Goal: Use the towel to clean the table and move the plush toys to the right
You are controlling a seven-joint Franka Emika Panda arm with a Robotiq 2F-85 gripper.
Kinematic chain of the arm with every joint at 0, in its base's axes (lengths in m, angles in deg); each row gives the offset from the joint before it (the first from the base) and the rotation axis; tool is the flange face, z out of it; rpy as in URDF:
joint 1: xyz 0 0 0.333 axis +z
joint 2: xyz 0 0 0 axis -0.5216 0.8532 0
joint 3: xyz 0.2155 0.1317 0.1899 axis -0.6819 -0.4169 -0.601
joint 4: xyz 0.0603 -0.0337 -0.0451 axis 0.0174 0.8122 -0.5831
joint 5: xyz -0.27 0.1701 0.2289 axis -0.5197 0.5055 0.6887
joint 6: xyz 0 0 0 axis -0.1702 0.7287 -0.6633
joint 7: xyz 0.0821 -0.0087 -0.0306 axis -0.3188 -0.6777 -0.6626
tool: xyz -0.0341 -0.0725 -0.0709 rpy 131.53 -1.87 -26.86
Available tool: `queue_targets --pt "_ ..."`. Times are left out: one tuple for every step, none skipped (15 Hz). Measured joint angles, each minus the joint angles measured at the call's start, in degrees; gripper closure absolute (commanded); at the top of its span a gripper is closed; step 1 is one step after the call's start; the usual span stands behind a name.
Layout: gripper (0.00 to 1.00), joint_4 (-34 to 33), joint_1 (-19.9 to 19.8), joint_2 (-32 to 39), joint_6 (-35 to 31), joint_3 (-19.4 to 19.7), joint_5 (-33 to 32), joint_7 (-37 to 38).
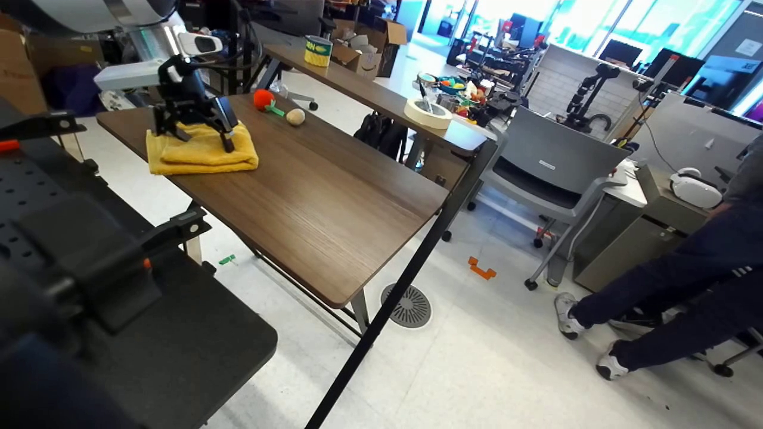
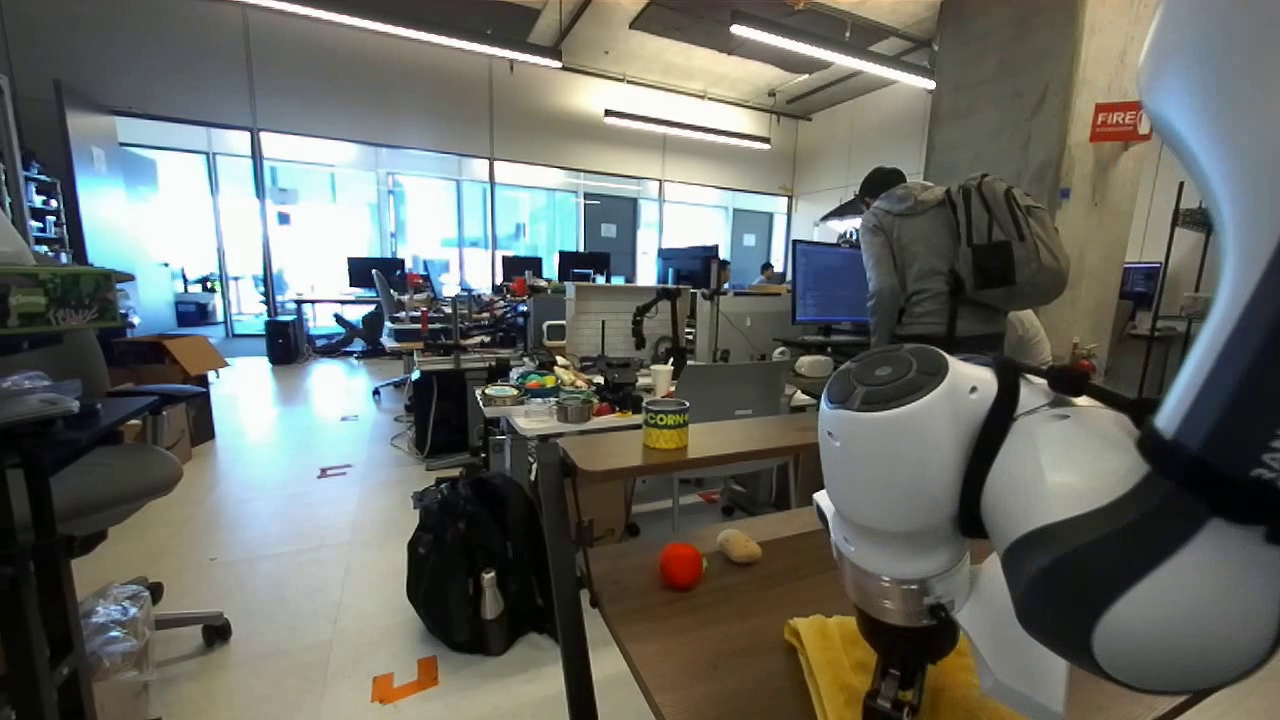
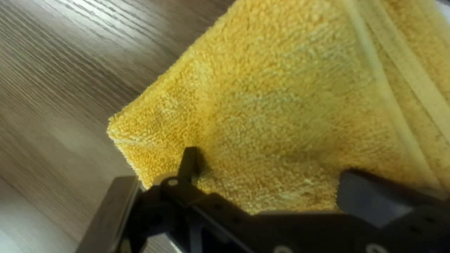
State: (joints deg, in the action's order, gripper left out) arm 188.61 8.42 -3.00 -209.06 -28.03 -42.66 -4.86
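My gripper (image 1: 207,142): pointing down, its fingers spread wide; the black fingertips (image 3: 190,161) are right at the cloth, though how firmly they touch it I cannot tell.
Towel (image 3: 281,105): directly beneath my gripper, bright warm yellow, roughly square, folded into a thick, soft pad.
Towel's pile: fuzzy, with short, dense loops and a shadowed dip beside one fingertip.
Towel's bands: smooth, paler stripes that run toward my other finger in the wrist view.
Towel's folds: rounded, with stacked layers showing in an exterior view; one corner comes to a blunt point near my finger.
Table (image 1: 322,208): dark brown wood grain, under the towel and stretching away from my hand.
Red toy (image 2: 682,566): round, with a bit of green, off the towel, near my gripper.
Tan toy (image 2: 739,546): oval, potato-like, near the red one.
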Motion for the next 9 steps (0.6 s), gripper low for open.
queue_targets --pt "0.0 1.3 2.2 -0.4 -1.1 0.9 -1.5 0.0" --pt "0.0 1.9 4.3 -0.2 -3.0 2.3 -3.2 0.1" --pt "0.0 2.0 6.3 0.3 -5.4 4.0 -4.6 0.6" --pt "0.0 1.8 8.1 1.2 -7.9 5.8 -5.1 1.3" --pt "0.0 1.4 9.5 2.2 -10.2 7.7 -5.1 2.2" --pt "0.0 0.5 10.3 3.6 -12.0 9.5 -4.3 3.1" --pt "0.0 -0.8 10.3 5.0 -12.8 10.9 -2.5 3.4" --pt "0.0 -2.3 9.4 6.3 -12.9 11.8 0.2 3.1" --pt "0.0 -3.7 7.8 7.4 -12.7 12.2 3.4 2.4"
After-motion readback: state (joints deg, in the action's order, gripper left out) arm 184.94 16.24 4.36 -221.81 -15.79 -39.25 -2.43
